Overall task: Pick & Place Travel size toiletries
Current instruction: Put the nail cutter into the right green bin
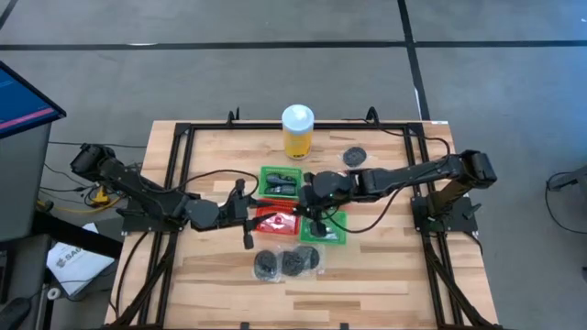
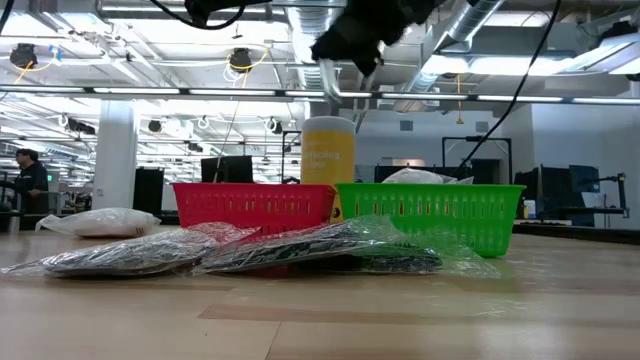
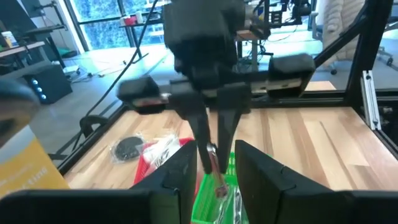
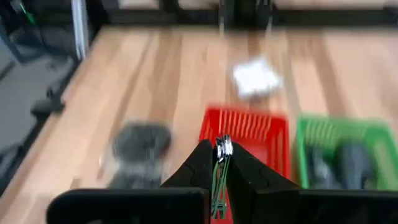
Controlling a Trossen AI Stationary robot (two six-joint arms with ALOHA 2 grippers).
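I'm scanning every view and finding nothing legible: the print on the yellow bottle (image 2: 328, 152) is blurring out, and the box (image 1: 73, 263) lettering beside the table is staying unreadable.

Three flat black round discs in clear crinkly wrap (image 1: 290, 263) are laid together on the wood; one slim silvery piece (image 4: 222, 149) is held aloft.

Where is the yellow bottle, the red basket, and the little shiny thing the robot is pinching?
Yellow bottle (image 1: 298, 137): high view, on its yellow body below the white cap.
Red basket (image 2: 252, 205): low view, on its front mesh wall.
Slim silvery piece (image 4: 222, 148): right wrist view, on its shiny top end.
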